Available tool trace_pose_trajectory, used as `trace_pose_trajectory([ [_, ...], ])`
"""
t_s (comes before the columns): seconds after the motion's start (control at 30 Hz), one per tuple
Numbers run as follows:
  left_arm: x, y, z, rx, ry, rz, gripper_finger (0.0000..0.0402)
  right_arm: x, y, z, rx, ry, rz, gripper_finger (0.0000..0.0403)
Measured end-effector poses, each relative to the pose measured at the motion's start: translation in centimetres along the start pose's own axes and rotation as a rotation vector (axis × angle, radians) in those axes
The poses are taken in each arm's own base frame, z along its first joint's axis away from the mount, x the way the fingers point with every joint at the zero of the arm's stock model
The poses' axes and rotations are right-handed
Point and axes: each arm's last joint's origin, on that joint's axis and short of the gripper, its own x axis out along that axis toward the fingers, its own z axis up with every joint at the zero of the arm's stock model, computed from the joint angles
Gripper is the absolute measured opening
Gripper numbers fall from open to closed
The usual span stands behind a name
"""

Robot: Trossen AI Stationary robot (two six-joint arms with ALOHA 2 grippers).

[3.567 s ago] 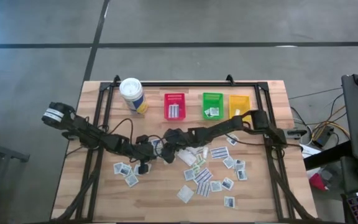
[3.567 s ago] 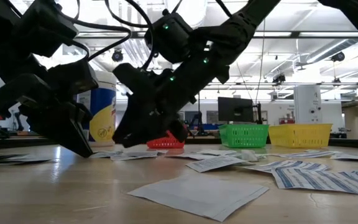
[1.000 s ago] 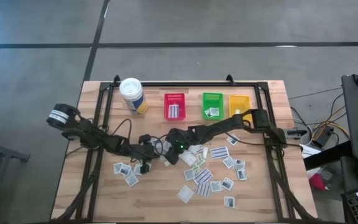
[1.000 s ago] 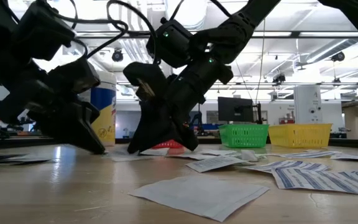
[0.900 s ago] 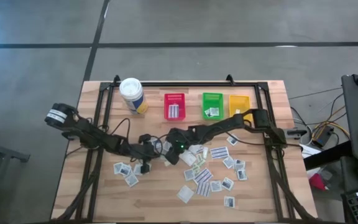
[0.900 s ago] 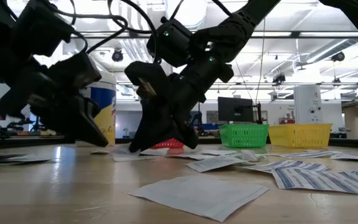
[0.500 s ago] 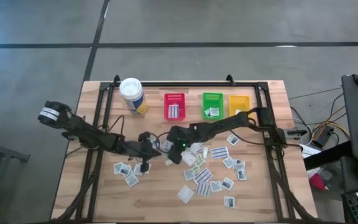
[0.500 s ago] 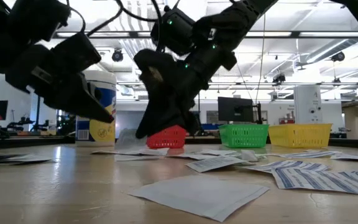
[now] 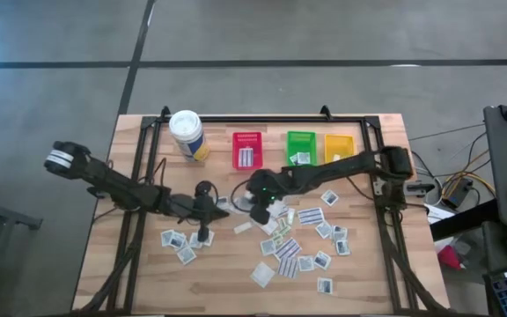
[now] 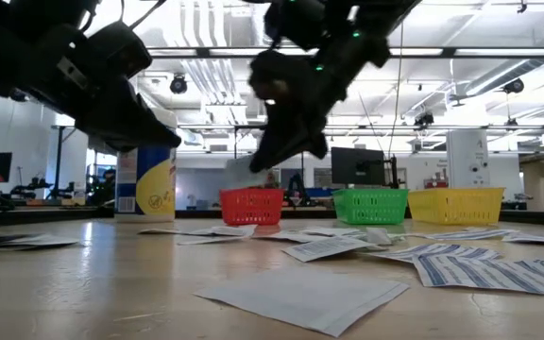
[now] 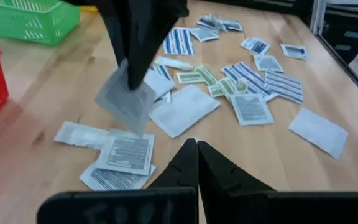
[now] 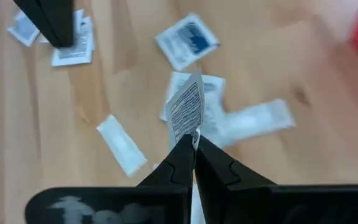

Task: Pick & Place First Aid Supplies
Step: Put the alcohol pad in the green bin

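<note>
- The right gripper (image 12: 192, 144), clenched on the edge of a small flat white paper packet with dark print (image 12: 185, 110), hangs above the middle of the pale wooden table (image 9: 130, 264); the packet stands on edge, its long axis running out from the fingertips
- The red slotted plastic bin (image 9: 247, 150) lies toward the far edge, slightly left of the held packet; the green plastic bin (image 9: 300, 148) sits just right of it and the yellow plastic bin (image 9: 339, 146) further right; by this reading the carry runs away from the near edge, and the right arm is the nearer one to all three
- The left gripper (image 11: 196, 151), clenched on nothing, hovers just left of its partner; loose white paper packets (image 9: 299, 246) lie scattered over the near right of the table
</note>
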Motion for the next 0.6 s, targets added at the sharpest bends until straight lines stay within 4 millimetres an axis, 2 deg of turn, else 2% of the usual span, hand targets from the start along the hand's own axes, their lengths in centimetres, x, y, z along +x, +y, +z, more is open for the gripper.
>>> trace_pose_trajectory([
  [0.23,0.0,0.5,0.4,-0.014,-0.018,0.024,0.0,-3.9,-2.8,-2.3,0.056,-0.049,-0.123,0.0008],
  [0.6,0.1,1.3,0.6,-0.033,-0.026,0.059,0.0,-9.7,-8.6,-5.5,0.234,-0.206,-0.268,0.0008],
])
